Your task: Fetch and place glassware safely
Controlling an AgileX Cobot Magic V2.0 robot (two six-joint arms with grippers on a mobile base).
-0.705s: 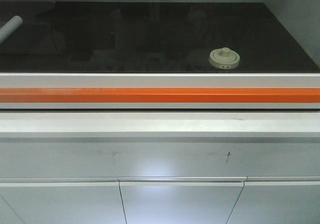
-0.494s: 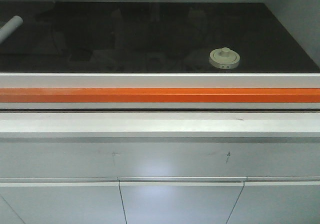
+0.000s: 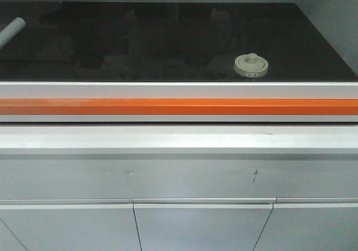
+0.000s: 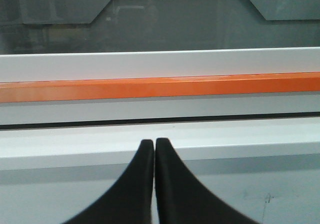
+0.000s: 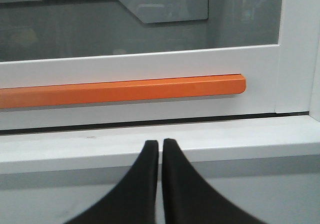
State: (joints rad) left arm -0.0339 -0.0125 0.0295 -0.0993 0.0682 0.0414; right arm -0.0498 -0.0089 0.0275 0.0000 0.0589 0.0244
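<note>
The glassware [image 3: 251, 65], a squat jar with a cream-white round lid and a central knob, stands on the dark worktop [image 3: 168, 33] behind a glass sash, right of centre in the front view. An orange handle bar [image 3: 179, 106] runs along the sash's bottom rail. My left gripper [image 4: 154, 142] is shut with nothing in it, pointing at the white ledge [image 4: 75, 146] below the orange handle bar [image 4: 160, 87]. My right gripper [image 5: 160, 143] is likewise shut and empty, below the right end of the orange handle bar [image 5: 150, 90]. The right wrist view shows just the top of the jar.
A grey tube [image 3: 11, 30] pokes in at the left edge of the dark worktop. White cabinet doors [image 3: 201, 226] fill the space under the ledge. The sash's white side frame [image 5: 297, 49] rises at the right in the right wrist view.
</note>
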